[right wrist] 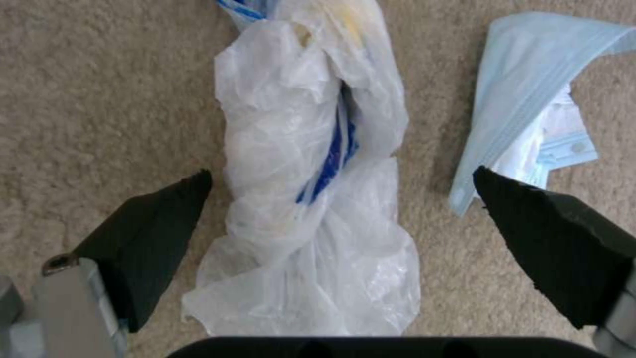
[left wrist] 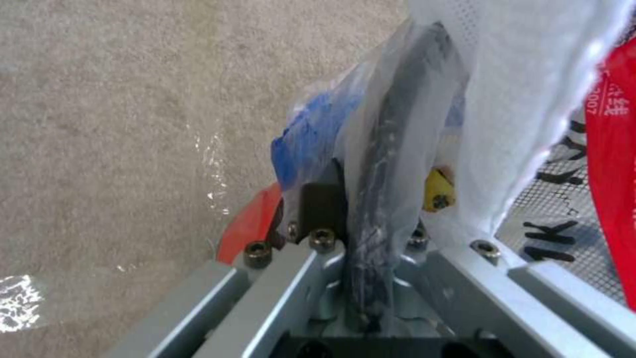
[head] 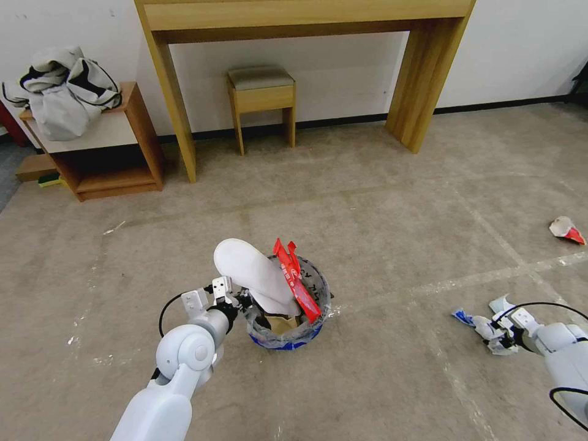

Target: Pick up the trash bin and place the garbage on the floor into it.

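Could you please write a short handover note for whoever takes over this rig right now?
Left gripper: shut on the rim of the trash bin, liner bag pinched between its fingers.
Right gripper: open, low over the floor, fingers either side of a crumpled white plastic bag; a light blue face mask lies just beside it.
Done: a white slipper, a red wrapper and a brown paper bag are in the bin.
Left: the plastic bag, the mask, and a white and red scrap farther to the right.
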Controlling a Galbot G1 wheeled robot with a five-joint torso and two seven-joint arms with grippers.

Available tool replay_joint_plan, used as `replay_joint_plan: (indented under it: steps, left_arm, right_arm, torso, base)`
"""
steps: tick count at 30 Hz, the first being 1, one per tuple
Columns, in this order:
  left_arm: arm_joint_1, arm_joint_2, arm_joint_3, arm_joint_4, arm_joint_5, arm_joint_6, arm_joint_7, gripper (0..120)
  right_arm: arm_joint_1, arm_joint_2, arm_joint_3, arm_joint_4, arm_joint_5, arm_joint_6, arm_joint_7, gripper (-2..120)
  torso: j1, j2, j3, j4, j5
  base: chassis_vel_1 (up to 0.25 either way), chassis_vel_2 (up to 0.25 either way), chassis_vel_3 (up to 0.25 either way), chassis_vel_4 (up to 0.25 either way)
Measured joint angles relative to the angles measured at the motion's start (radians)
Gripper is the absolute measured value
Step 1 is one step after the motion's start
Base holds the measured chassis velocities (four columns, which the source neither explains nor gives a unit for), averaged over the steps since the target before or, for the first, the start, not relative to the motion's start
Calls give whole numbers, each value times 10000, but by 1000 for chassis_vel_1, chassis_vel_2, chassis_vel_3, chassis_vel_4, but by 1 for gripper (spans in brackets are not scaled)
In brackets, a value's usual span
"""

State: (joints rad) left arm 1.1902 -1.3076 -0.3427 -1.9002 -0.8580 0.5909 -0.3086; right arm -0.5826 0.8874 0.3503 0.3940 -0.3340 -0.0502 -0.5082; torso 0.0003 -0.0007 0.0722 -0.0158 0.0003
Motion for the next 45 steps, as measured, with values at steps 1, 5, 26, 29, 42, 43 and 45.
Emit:
replay_joint_plan:
  steps: [1, 5, 26, 29, 42, 43, 45]
  left_arm:
    - [0, 0, 0, 0, 0, 0, 0, 1]
    - [3, -14, -12, -15, 12, -28, 1, 1]
    - [87, -168, 45, -19, 164, -41, -25, 1]
    - [137, -165, 43, -19, 204, -53, -19, 1]
    - [218, -185, 86, -70, 321, -69, -1, 1]
    - [203, -186, 94, -73, 322, -70, -9, 1]
    - [176, -186, 109, -93, 322, -69, -23, 1]
  right_arm:
    - [0, 0, 0, 0, 0, 0, 0, 100]
    - [33, 53, -15, -54, -18, -42, 114, 100]
    - [111, 155, 227, -377, -82, -172, 299, 42]
    - [114, 155, 262, -433, -84, -179, 285, 32]
    - [-113, 89, 610, -162, -45, -143, 311, 0]
    - [-182, 50, 659, -45, 13, -136, 311, 0]
    - [-353, -40, 754, 256, 133, -129, 294, 0]
  torso:
    - [0, 0, 0, 0, 0]
    - [0, 0, 0, -1, -1]
    - [0, 1, 0, 0, 3]
    - [0, 0, 0, 1, 3]
    - [0, 0, 1, -1, 1]
    - [0, 0, 1, -2, 0]
    - [0, 0, 1, -1, 1]
  base:
    - [0, 0, 0, 0]
    - [0, 0, 0, 0]
    - [0, 0, 0, 0]
    - [0, 0, 0, 0]
    - [0, 0, 0, 0]
    - [0, 0, 0, 0]
    - [0, 0, 0, 0]
